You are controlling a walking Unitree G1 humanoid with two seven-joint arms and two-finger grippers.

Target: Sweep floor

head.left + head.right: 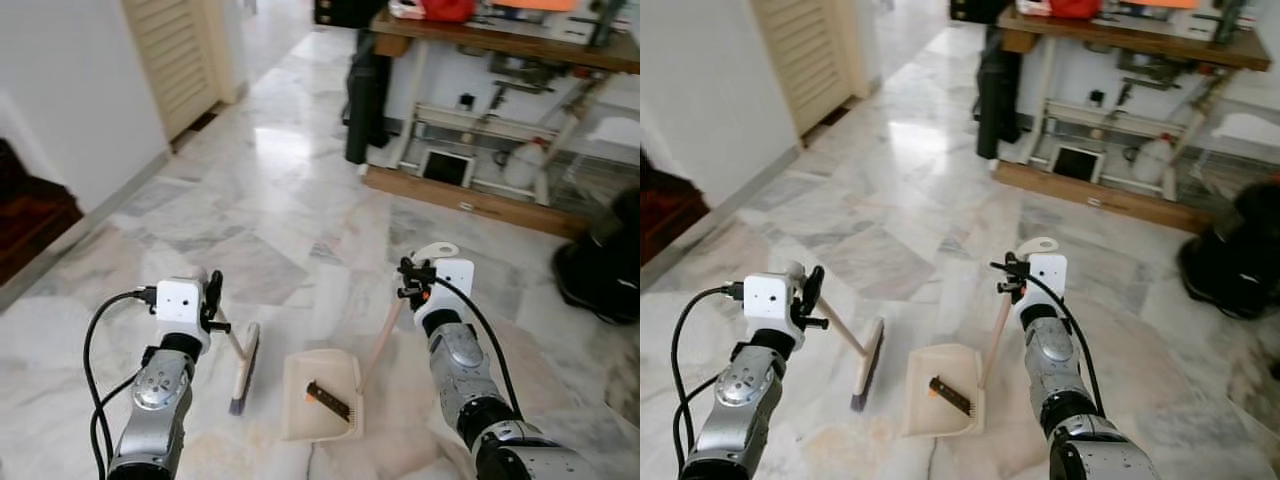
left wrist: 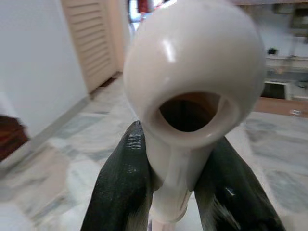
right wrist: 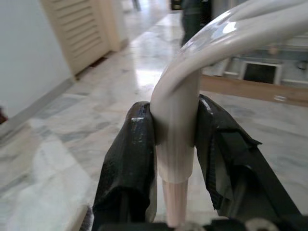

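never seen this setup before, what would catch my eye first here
The two silver arms up front: the left gripper is clamped on a broom handle, and the right gripper is clamped on the handle of a cream dustpan. A dark comb-like piece lies in the pan, on a pale marble floor.

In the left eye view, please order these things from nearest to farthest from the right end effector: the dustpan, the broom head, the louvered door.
1. The dustpan: on the floor just below and left of the right end effector, which holds its handle.
2. The broom head: farther left, on the floor below the left end effector.
3. The louvered door: far off at the upper left, beside the white wall.
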